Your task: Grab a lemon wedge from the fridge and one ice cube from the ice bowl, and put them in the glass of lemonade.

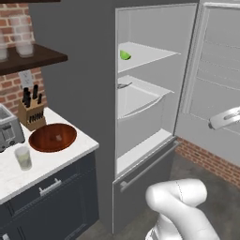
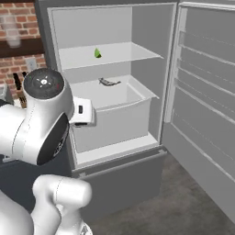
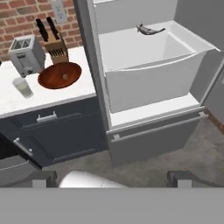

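Lemon wedge (image 1: 124,55) sits on the upper shelf of the open fridge (image 1: 140,154), near the shelf's left side, well apart from the gripper (image 3: 111,179). Finger tips (image 3: 43,178) spread wide at the bottom of the hand view, holding nothing, aimed at the fridge's lower drawer front and floor. Further out: a deep white bin under the lower shelf with a small grey fish (image 3: 149,29) lying at its back. Fridge door (image 2: 202,114) swung fully open to the right.

Left of the fridge, on the white counter (image 3: 52,98): ice bowl (image 3: 60,75) with a pale ice cube (image 3: 65,76) near its centre, glass of lemonade (image 3: 22,87) just in front and to the left, toaster (image 3: 26,54) and knife block (image 3: 54,48) behind against the brick wall.

Wedge likely very light, slightly soft and slick-skinned; easy to squash or flick off the shelf. Best taken across its two flat cut faces, jaws narrowed first, approached level from the shelf's front edge with gentle closing.
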Available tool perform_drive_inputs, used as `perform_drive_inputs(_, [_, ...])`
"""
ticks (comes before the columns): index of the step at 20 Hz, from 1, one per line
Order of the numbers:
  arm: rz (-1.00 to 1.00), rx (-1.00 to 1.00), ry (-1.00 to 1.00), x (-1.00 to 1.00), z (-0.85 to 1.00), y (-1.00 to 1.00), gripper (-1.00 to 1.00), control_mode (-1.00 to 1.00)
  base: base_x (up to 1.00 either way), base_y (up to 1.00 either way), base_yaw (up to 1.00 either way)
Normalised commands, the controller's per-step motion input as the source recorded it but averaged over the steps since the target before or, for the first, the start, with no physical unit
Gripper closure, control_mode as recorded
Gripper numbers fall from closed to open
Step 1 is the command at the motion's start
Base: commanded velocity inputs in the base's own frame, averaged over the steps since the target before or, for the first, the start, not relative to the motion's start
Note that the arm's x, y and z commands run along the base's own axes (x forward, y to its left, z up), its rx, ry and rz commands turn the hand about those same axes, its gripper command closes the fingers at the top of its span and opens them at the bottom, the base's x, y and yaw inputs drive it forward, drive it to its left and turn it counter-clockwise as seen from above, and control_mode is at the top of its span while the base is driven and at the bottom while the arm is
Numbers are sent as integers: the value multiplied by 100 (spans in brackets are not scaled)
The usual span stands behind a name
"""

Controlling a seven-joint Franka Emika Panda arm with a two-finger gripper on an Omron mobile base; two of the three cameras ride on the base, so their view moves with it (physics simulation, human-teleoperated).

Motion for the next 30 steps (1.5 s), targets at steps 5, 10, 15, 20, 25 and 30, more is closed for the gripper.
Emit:
perform_drive_inputs(5, [0,0,0,0,0,0,-100,100,25,-96,53])
perform_drive_inputs(10, [0,0,0,0,0,0,-100,100,26,-79,58])
perform_drive_inputs(15, [0,0,0,0,0,0,-100,100,26,-18,33])
perform_drive_inputs(20, [0,0,0,0,0,0,-100,100,44,-5,16])
perform_drive_inputs(25, [0,0,0,0,0,0,-100,100,88,-23,1])
perform_drive_inputs(30, [0,0,-1,0,0,-7,-100,-100,35,-21,0])
